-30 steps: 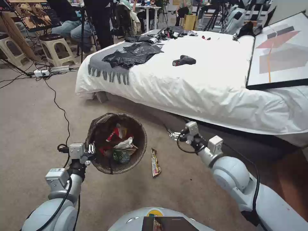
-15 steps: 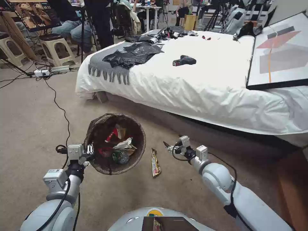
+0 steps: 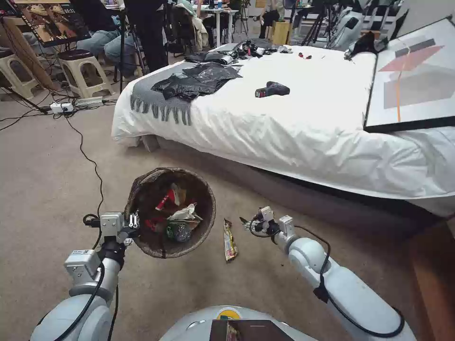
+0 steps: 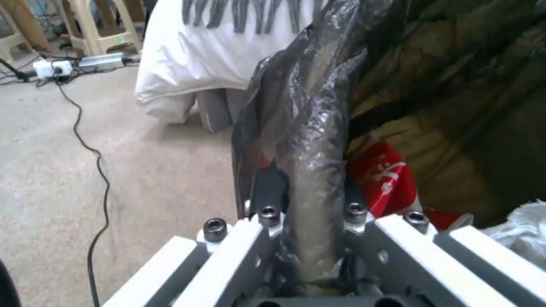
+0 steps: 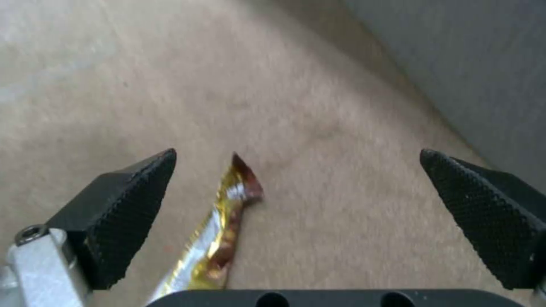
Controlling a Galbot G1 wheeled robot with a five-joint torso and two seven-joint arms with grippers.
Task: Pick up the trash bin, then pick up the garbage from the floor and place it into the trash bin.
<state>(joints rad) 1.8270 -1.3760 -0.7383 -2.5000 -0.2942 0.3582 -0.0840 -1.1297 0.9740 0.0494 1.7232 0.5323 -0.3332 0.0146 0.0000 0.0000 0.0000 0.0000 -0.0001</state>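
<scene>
While my left hand (image 3: 134,220) grips the near rim of the trash bin (image 3: 204,222), its fingers (image 4: 272,192) pinch the bag-covered edge from both sides, one inside and one outside. That bin hangs in the air ahead of me on my left, its mouth tipped toward my head camera. Inside it lie a red-and-white crumpled wrapper (image 3: 163,199), a white tissue (image 3: 184,211) and a crumpled green-and-silver wrapper (image 3: 178,231), heaped together on the dark liner.

My right hand (image 3: 246,221) is low over the carpet floor (image 3: 42,180), spread wide and holding nothing. In the right wrist view its two black textured fingertips (image 5: 131,200) stand far apart, and a yellow snack wrapper (image 5: 219,238) lies flat on the carpet between them, closer to one pad than the other. From my head camera that wrapper (image 3: 229,240) lies just beside the bin, between it and my right hand, with the hand near its far end but apart from it.

Beyond, a bed (image 3: 303,128) with a white cover runs across the room, a black-and-red power drill (image 3: 271,89) and glossy black plastic sheets (image 3: 194,80) lying on it.
</scene>
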